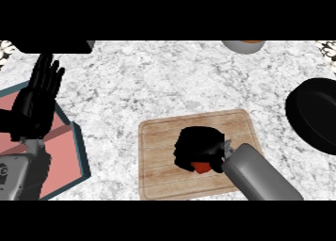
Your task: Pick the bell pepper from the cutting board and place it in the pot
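Right robot hand curled over red bell pepper; rectangular wood-grain cutting board

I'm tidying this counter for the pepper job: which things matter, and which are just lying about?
In the job: bell pepper under the curled right hand; cutting board; black pot.

Lying about: pink tray; grey bowl; resting left hand.

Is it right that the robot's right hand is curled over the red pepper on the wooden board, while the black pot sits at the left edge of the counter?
Not quite. In the head view the pot sits at the counter's right edge, not the left. The rest holds: the right hand curls over the red pepper on the wooden board.
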